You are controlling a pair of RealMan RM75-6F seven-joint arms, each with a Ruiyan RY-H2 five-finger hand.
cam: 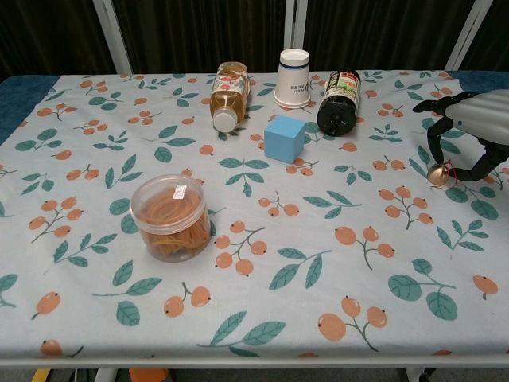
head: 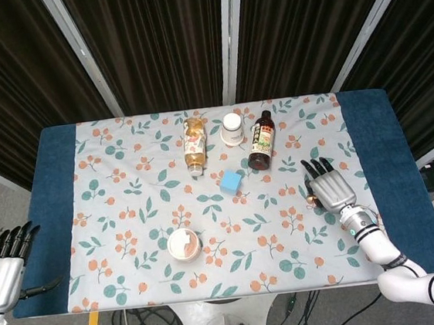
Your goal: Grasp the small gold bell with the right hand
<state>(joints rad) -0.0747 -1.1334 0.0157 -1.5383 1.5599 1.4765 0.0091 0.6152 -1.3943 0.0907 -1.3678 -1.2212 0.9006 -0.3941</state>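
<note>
The right hand [cam: 477, 119] runs off the chest view's right edge, partly hiding the gold bell [cam: 437, 175].

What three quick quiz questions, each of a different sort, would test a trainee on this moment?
1. True or false: the small gold bell lies between the fingers and thumb of the right hand.
2. Which object stands upside down on the tablecloth? A) paper cup B) blue cube C) tub of rubber bands
3. Fill in: the left hand is ___ the table.

Key: 1 true; 2 A; 3 off
</note>
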